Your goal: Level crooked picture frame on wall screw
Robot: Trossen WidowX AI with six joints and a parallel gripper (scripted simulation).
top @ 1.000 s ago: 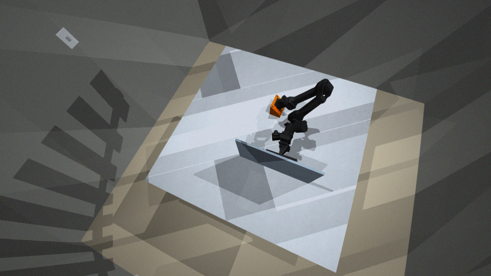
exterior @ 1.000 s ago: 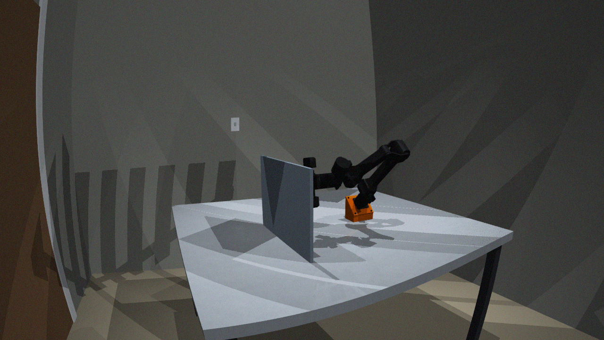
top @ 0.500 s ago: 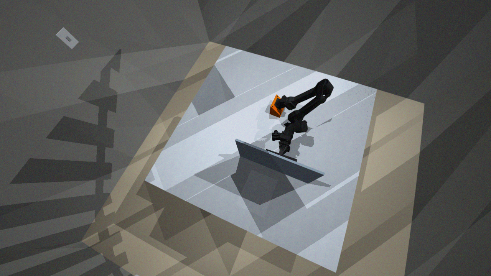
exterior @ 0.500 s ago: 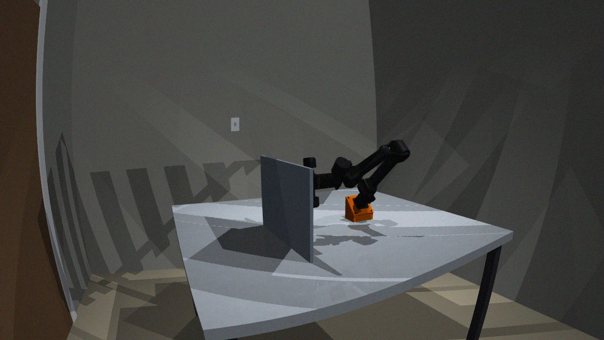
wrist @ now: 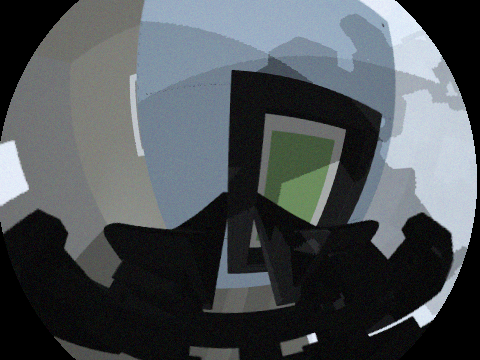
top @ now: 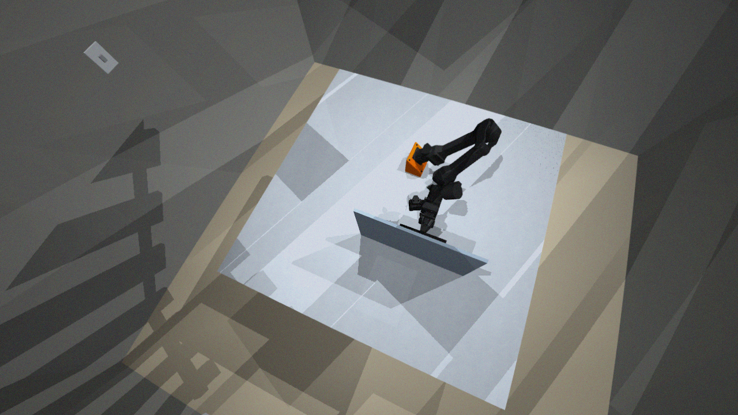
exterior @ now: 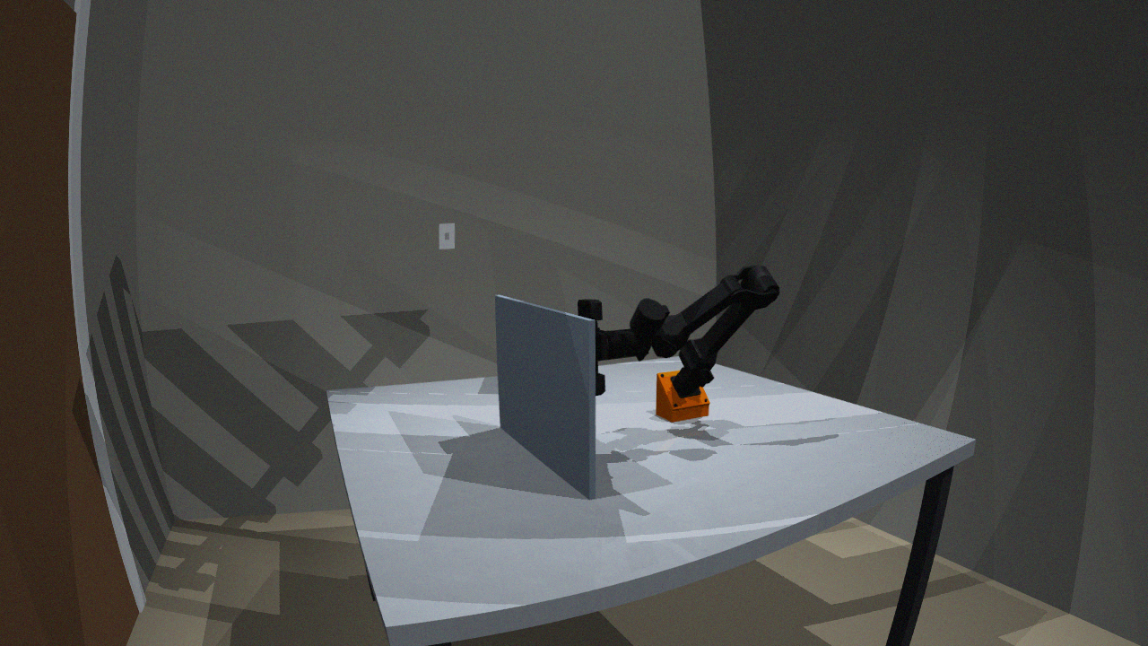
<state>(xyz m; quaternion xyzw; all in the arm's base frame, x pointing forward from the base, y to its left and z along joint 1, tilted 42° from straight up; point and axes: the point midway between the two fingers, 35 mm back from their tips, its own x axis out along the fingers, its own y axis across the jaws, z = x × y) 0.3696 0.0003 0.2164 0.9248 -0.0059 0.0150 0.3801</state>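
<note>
The picture frame (top: 439, 238) (wrist: 245, 100) has a black border, a pale mat and a green picture. It is against the blue-grey wall panel (top: 407, 242) (exterior: 545, 385) (wrist: 185, 130). My gripper (top: 423, 230) (wrist: 240, 198) is shut on one bar of the frame, with a fingertip on each side of that bar in the wrist view. The fingers cover part of the frame. The screw and the notched strip are hidden. In the exterior view the panel hides the frame and the fingertips. I cannot tell from these views how far the frame tilts.
The panel stands upright on the white table (top: 319, 289) (exterior: 449, 562). The arm's orange base (top: 415, 161) (exterior: 682, 399) is on the gripper's side of the panel. A pale switch plate (top: 101, 57) (exterior: 446, 236) is on the room wall. Shadows cross the table and panel.
</note>
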